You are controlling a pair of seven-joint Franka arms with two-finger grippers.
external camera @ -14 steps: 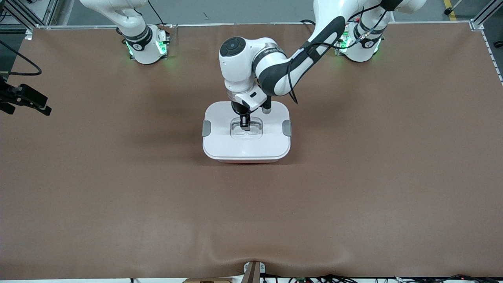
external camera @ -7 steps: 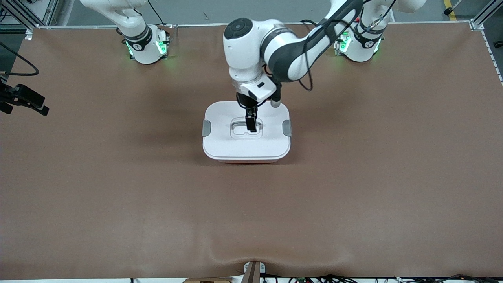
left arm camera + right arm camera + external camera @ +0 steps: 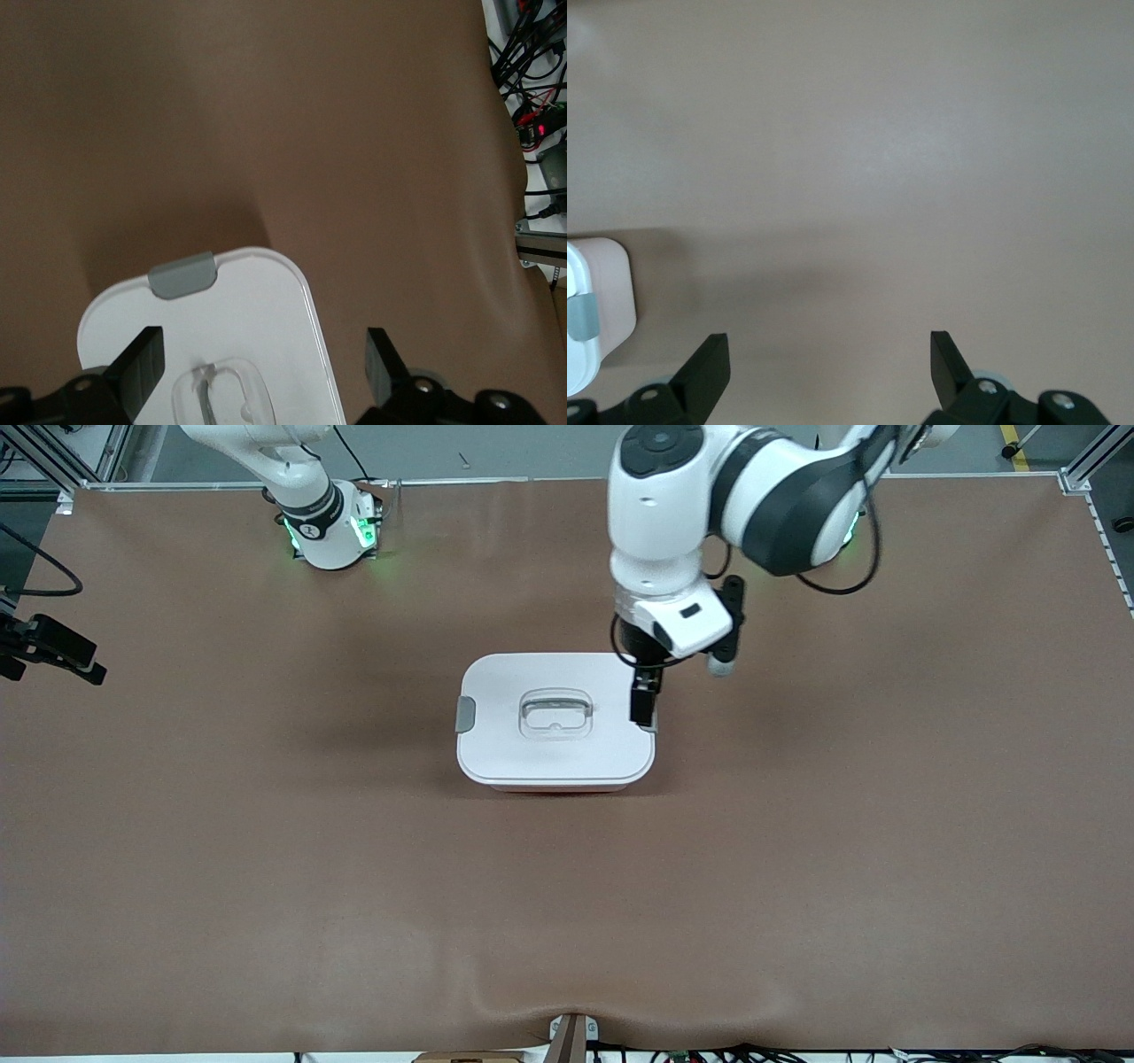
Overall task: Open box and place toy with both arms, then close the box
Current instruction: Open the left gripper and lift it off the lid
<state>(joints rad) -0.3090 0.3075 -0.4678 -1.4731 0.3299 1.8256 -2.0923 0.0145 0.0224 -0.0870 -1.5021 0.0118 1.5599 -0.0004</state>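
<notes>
My left gripper (image 3: 644,707) hangs wide open and empty over the grey clip end of the pale pink plastic box with white lid (image 3: 555,722) mid-tabletop (image 3: 266,850) — right gripper (image 3: 824,376), parked at the edge, open too — unlatched clips might let that lid pop.

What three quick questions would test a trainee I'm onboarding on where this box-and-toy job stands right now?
1. True or false: the toy sits on top of the box.
2. The left gripper is over: A) bare table at the right arm's end; B) the box's end toward the left arm; C) bare table near the front camera.
3. Fill in: the right gripper, waiting at the right arm's end of the table, has its fingers ____.

Key:
1. False. No toy is in view, and the box has its lid on.
2. B.
3. Open.
</notes>
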